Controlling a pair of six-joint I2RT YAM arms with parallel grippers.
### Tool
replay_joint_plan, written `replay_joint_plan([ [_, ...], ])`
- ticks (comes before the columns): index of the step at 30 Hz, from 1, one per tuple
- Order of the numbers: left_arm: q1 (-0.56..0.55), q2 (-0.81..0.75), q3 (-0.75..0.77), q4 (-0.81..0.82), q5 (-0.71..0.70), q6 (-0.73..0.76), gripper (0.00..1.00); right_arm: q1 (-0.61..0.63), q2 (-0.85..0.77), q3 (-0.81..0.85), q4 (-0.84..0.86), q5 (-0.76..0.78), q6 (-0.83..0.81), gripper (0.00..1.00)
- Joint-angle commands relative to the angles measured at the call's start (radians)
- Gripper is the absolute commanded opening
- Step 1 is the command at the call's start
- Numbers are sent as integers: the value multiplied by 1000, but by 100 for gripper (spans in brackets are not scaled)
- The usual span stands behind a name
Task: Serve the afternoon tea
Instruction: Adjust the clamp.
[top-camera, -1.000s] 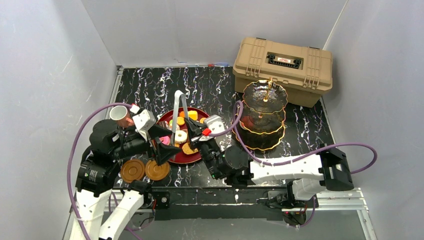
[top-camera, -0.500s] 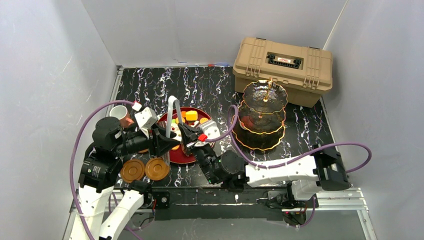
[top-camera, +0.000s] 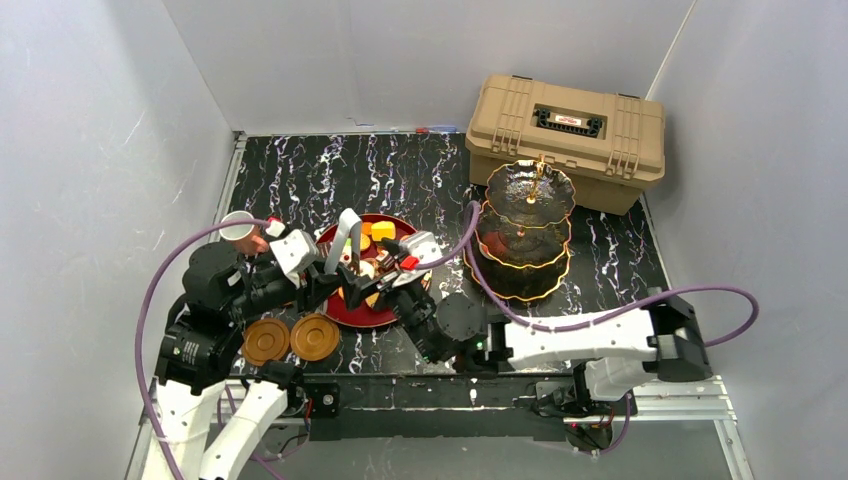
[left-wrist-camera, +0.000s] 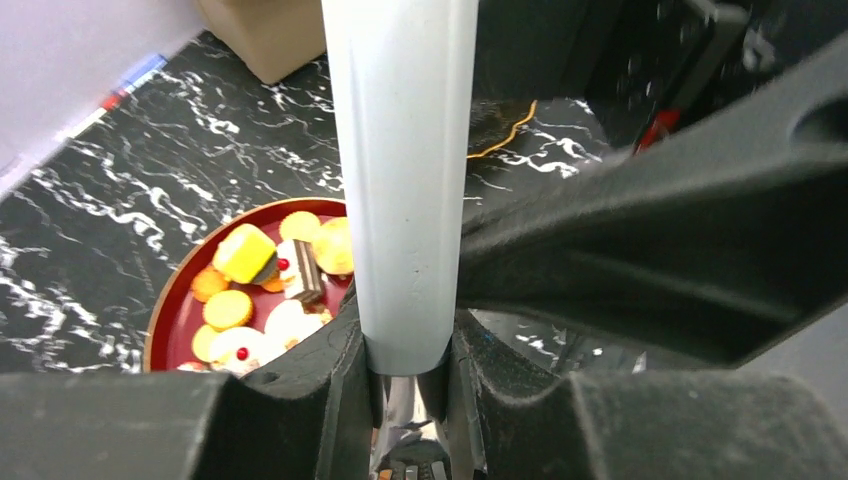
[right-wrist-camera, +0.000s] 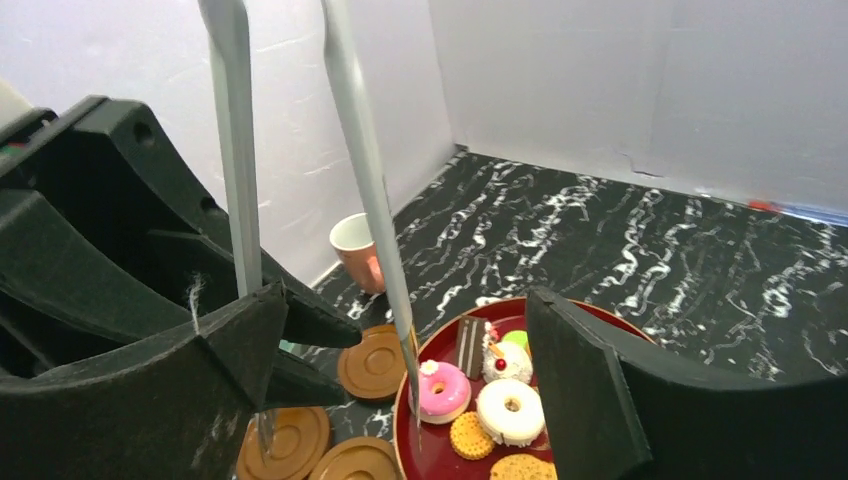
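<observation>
Handover moment over the red tray (top-camera: 350, 322). The left gripper (left-wrist-camera: 405, 372) is clamped on the metal tongs (left-wrist-camera: 400, 180), with its fingers (left-wrist-camera: 330, 400) pinching the pale strip low down. I can't tell if it catches one tong arm or both. The right gripper (right-wrist-camera: 410, 330) is spread wide. One tong arm runs up between its fingers, the other behind its left finger, touching neither as far as I can see. The tong tips hang right above the tray, over the pastries (right-wrist-camera: 510, 408).

Risks, my read:
- **Drop:** the hold looks narrow, so the tongs could swivel or slide out and fall onto the cakes.
- **Snag:** the right fingers bracket part of the tongs, so pulling that arm off sideways could catch a tong arm and tug it out of the left's hold.
- **Collision:** both wrists crowd the same spot above the tray, so a careless move could bump one into the other or clip the tray rim and scatter things.

Further out:
- **Three-tier stand** (top-camera: 525, 235): right of the tray, tiers look bare, nothing served yet. The purple cable (top-camera: 475, 235) runs close by it, so a swing could drag on the glass.
- **Pinkish cup** (top-camera: 240, 228): left of the tray.
- **Saucers** (top-camera: 265, 340): near-left of the tray, close to the left arm, so they could get knocked.
- **Teal cup:** can't find it.
- **Tan case** (top-camera: 565, 130): behind and right of the tray, out of the way.
</observation>
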Motion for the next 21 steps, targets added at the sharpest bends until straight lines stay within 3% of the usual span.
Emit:
replay_joint_plan([
  [1,0,-23,-18,3,-29,140,0,-32,-133,24,-214,-246,256,98],
  [7,0,-27,-25,1,-15,173,0,-99,-151,68,-331,-521,359,98],
  [12,0,-30,-15,-11,-30,184,0,-107,-93,188,-477,-634,373,98],
  [15,0,-31,-14,-11,-32,181,0,-112,-61,257,-582,-646,383,98],
  [21,0,-34,-6,-15,-42,182,0,-114,-137,197,-672,-571,395,98],
])
